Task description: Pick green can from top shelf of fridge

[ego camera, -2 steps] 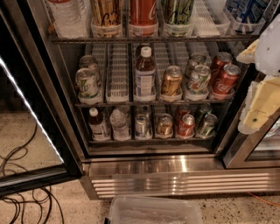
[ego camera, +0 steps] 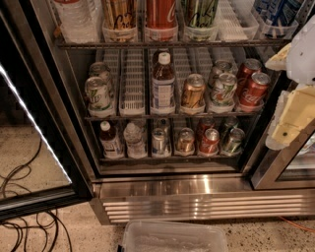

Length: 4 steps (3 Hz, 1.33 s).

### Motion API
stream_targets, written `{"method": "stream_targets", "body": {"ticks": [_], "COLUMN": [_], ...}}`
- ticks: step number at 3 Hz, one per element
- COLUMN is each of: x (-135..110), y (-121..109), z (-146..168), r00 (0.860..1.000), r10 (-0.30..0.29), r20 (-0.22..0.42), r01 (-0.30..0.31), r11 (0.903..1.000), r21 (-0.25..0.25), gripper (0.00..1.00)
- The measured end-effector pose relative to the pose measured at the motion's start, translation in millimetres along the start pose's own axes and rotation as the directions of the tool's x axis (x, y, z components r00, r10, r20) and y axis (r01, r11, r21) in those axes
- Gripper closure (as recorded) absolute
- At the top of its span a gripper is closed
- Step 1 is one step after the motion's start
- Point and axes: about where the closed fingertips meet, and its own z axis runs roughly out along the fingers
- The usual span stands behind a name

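A clear plastic tub (ego camera: 174,238) sits on the speckled floor nearest the viewer, with black cables (ego camera: 24,231) trailing at left. Behind it the fridge (ego camera: 206,202) stands with its glass door (ego camera: 29,147) swung open. The robot's gripper (ego camera: 290,108) hangs at the fridge's right edge, level with the middle rack and holding nothing; it is fully open. The green can (ego camera: 202,12) stands upright at the front of the top shelf (ego camera: 162,44), just right of a red can (ego camera: 161,15).

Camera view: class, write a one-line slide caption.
Tool at the open fridge's right edge, apart from the green can on the top shelf.
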Motion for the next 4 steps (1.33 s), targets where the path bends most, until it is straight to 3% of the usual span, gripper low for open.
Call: {"method": "stream_targets", "body": {"ticks": [1,2,3,4], "x": [-20,-46,-68,-76], "y": [-7,-8,-15,-35], "z": [14,33,39,31], "r00": [0.995,0.953,0.892,0.872], "r10": [0.035,0.158,0.256,0.246], "r20": [0.094,0.258,0.373,0.423], "r01": [-0.037,-0.168,-0.293,-0.319], "r11": [0.9992,0.9857,0.9549,0.9412], "r21": [0.016,0.016,0.046,0.11], "gripper": [0.0,0.0,0.0,0.0]}}
